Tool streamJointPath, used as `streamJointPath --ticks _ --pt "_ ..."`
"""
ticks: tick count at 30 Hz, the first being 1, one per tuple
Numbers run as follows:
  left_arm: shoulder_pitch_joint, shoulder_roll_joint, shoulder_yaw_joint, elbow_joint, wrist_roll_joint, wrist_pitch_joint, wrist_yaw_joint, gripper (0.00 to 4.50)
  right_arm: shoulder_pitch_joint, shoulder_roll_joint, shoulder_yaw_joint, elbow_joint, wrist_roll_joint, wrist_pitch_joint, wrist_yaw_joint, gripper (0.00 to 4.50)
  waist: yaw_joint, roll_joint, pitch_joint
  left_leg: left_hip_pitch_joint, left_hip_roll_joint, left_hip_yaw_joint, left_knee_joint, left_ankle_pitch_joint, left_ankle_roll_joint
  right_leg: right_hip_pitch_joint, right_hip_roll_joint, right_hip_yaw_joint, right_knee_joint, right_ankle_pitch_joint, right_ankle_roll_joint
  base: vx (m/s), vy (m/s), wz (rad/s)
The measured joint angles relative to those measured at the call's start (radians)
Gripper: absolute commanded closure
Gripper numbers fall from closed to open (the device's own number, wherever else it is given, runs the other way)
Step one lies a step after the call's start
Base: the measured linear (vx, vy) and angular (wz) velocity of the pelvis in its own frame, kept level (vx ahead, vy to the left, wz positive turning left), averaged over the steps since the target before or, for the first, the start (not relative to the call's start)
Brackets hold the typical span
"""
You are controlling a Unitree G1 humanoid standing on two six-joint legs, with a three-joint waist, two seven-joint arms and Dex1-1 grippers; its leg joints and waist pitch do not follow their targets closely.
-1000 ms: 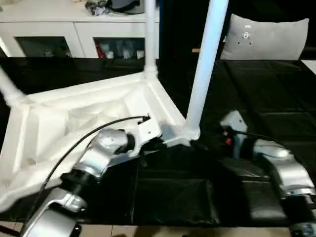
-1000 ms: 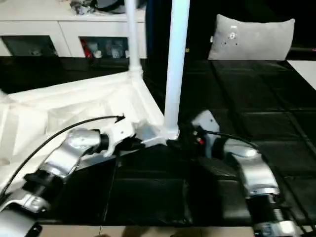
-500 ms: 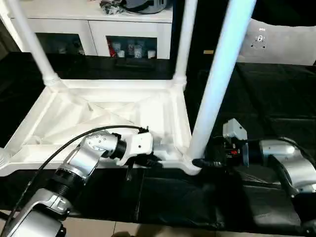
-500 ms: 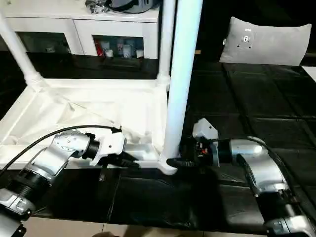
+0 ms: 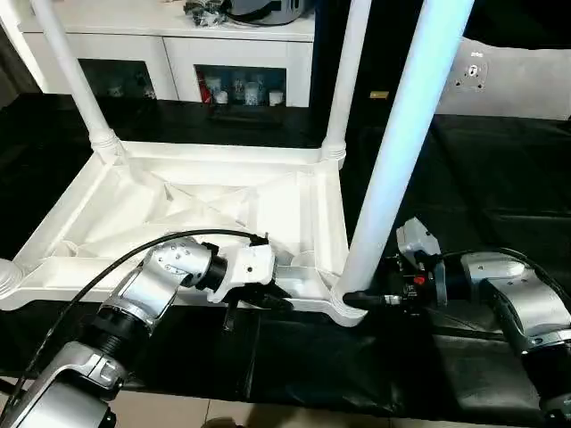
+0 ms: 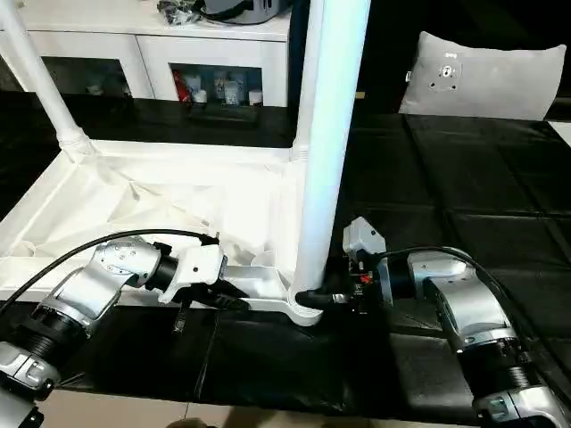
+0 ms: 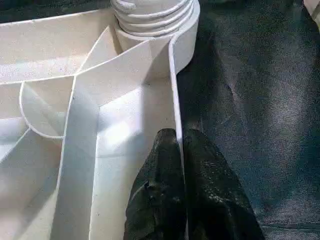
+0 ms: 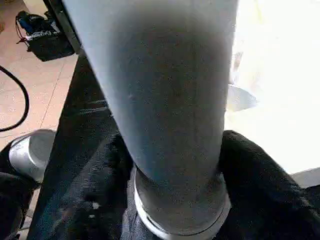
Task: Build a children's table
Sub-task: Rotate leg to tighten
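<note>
Tabletop (image 5: 205, 201) lies upside down on the black cover (image 5: 500, 178) with legs standing in its corner sockets; the left gripper (image 7: 181, 150), fingers pressed together, pinches the tabletop's near rim, and the right gripper (image 8: 172, 200) sits at the base of the nearest leg (image 5: 401, 143), one finger on each side of it. I cannot tell whether that leg is gripped firmly. Seating it well probably needs the rim held steady while the leg stays upright in its socket

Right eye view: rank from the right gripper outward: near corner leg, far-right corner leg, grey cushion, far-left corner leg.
1. Near corner leg, right at the right gripper.
2. Far-right corner leg, behind it across the tabletop.
3. Grey cushion, back right.
4. Far-left corner leg, diagonally opposite.
</note>
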Motion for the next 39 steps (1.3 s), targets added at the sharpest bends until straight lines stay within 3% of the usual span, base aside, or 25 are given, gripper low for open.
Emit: streamJointPath --ticks 3,8,13,15,18,19,21,22,23,24,31,39 --pt "0.002 0.0 0.001 -0.001 -0.003 0.002 0.0 4.5 0.001 -0.001 0.0 -0.002 0.002 0.0 0.001 2.32 0.001 0.0 0.0 0.0 0.0 0.0 0.0 0.0 0.0 0.0 0.0 0.0 0.0 0.0 0.0 0.0 0.0 0.0" --pt "0.016 0.0 0.011 -0.027 -0.019 0.042 -0.003 4.5 0.021 0.007 -0.009 -0.029 0.007 0.016 -0.011 2.49 0.0 -0.002 0.0 0.0 0.0 0.0 0.0 0.0 0.0 0.0 0.0 0.0 0.0 0.0 0.0 0.0 0.0 0.0" --pt "0.04 -0.037 0.06 -0.052 -0.021 0.182 0.088 4.5 0.046 0.077 -0.042 -0.066 -0.003 0.081 -0.173 2.51 -0.012 -0.001 0.0 0.001 0.0 0.001 0.0 0.0 -0.003 0.003 0.0 0.001 0.001 0.0 0.0 0.0 0.0 0.0" --pt "0.043 -0.059 0.072 -0.059 -0.012 0.23 0.137 4.5 0.044 0.112 -0.06 -0.065 -0.021 0.097 -0.259 2.51 -0.022 -0.002 -0.001 0.004 0.0 0.001 0.0 0.0 -0.004 0.005 0.0 0.001 0.0 -0.002 0.004 0.0 0.0 0.0" --pt "0.04 -0.121 0.108 -0.06 0.02 0.324 0.269 4.5 0.013 0.233 -0.112 -0.019 -0.076 0.109 -0.476 2.53 -0.056 -0.004 -0.002 0.005 0.0 0.001 0.001 0.002 -0.006 0.005 0.0 0.002 0.0 -0.002 0.004 0.0 0.0 0.0" --pt "0.02 -0.159 0.117 -0.052 0.042 0.371 0.342 4.5 -0.015 0.295 -0.133 0.011 -0.104 0.109 -0.601 2.53 -0.069 -0.004 -0.002 0.003 0.0 0.001 0.002 0.003 -0.007 0.002 0.0 0.001 0.0 -0.002 0.004 0.0 0.0 0.0" --pt "-0.004 -0.24 0.136 -0.028 0.054 0.442 0.456 4.5 -0.058 0.368 -0.163 0.062 -0.14 0.107 -0.78 2.53 -0.079 -0.004 -0.001 0.003 -0.001 0.001 0.002 0.003 -0.007 0.002 0.0 0.001 -0.003 -0.002 0.004 0.0 0.0 0.0" --pt "-0.01 -0.262 0.136 -0.022 0.058 0.458 0.487 4.5 -0.069 0.378 -0.165 0.075 -0.153 0.102 -0.817 2.53 -0.08 -0.003 -0.002 0.003 -0.001 0.001 0.002 0.002 -0.007 0.002 0.0 0.001 -0.004 -0.002 0.004 0.0 0.0 0.0" --pt "-0.017 -0.282 0.134 -0.014 0.065 0.464 0.517 4.5 -0.074 0.382 -0.164 0.084 -0.166 0.088 -0.847 1.98 -0.078 -0.002 -0.003 0.003 -0.001 0.001 0.002 0.002 -0.007 0.003 0.0 0.002 -0.004 -0.002 0.004 0.0 0.0 0.0" --pt "-0.02 -0.287 0.132 -0.01 0.069 0.462 0.531 4.5 -0.075 0.386 -0.164 0.09 -0.167 0.078 -0.863 1.85 -0.074 -0.001 -0.003 0.003 -0.001 0.001 0.001 0.002 -0.006 0.003 0.0 0.002 -0.004 -0.002 0.005 0.0 0.0 0.0" --pt "-0.028 -0.295 0.125 -0.005 0.097 0.437 0.549 4.5 -0.067 0.412 -0.19 0.101 -0.165 0.03 -0.869 1.36 -0.061 -0.001 -0.003 0.001 -0.001 0.0 -0.002 0.002 -0.006 0.002 0.0 0.001 -0.003 0.003 0.005 0.0 0.0 0.0" --pt "-0.017 -0.202 0.08 -0.006 0.096 0.278 0.438 4.5 0.007 0.248 -0.157 0.032 -0.11 -0.016 -0.608 0.6 -0.044 0.002 -0.002 -0.001 -0.001 0.0 -0.005 0.002 -0.004 -0.001 0.001 0.0 -0.003 0.004 0.001 0.0 0.0 0.0"
